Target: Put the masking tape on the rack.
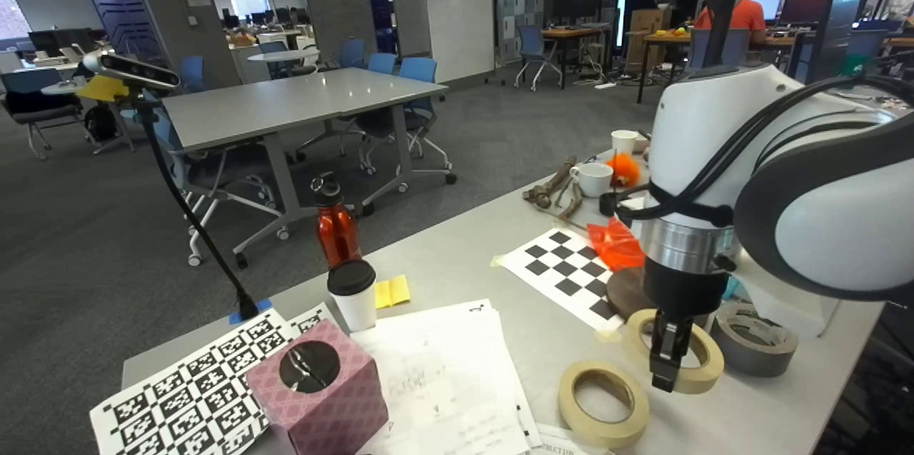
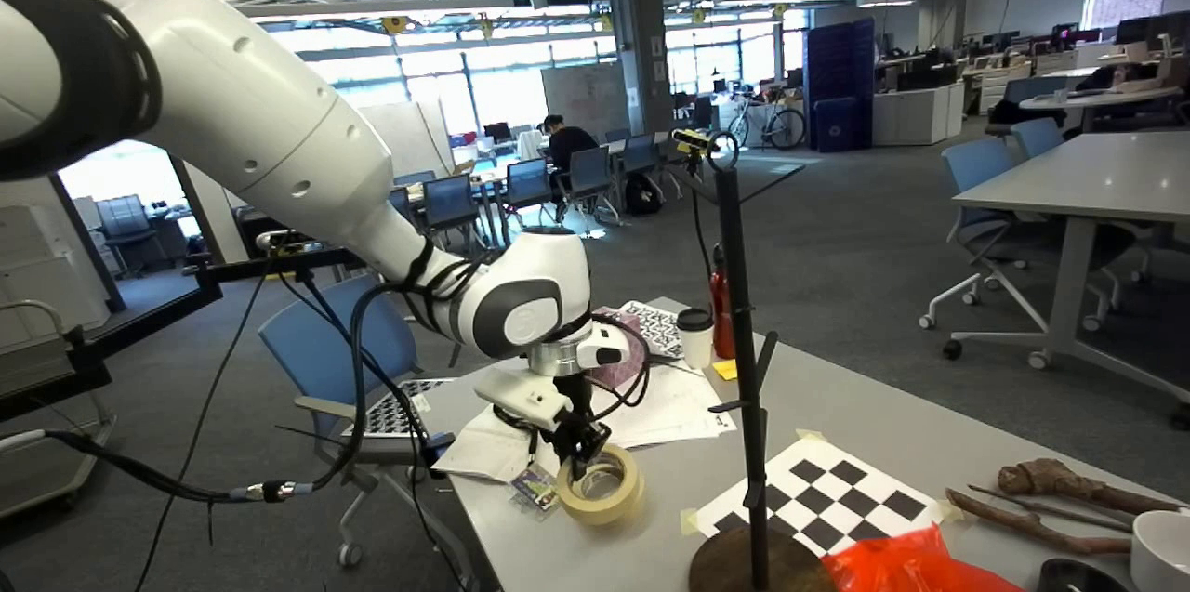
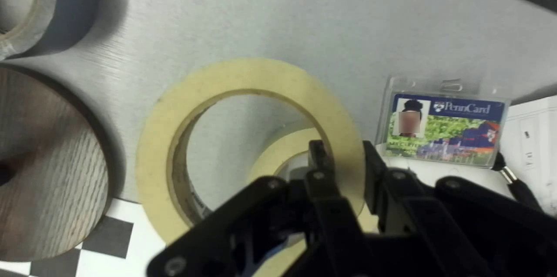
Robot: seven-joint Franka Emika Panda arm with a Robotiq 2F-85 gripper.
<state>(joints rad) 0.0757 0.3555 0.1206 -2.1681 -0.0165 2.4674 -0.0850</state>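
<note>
The masking tape (image 3: 252, 75), a pale cream ring with a wide hole, shows in the wrist view and in both exterior views (image 1: 708, 363) (image 2: 595, 510). My gripper (image 3: 343, 155) is shut on its wall, one finger inside the hole and one outside; it also shows in both exterior views (image 1: 665, 378) (image 2: 578, 469). The tape is roughly flat, above the table, partly overlapping the tan roll in the wrist view. The rack is a dark pole (image 2: 741, 332) with short pegs on a round brown base (image 2: 716, 564). The base also shows in the wrist view (image 3: 48, 181).
A similar tan roll (image 1: 571, 401) lies on the table beside the gripper. A grey roll (image 1: 757, 356) is near the rack base. A checkerboard sheet (image 1: 539, 266), orange plastic (image 1: 615, 244), an ID card (image 3: 444, 127) and papers (image 1: 443, 376) lie around.
</note>
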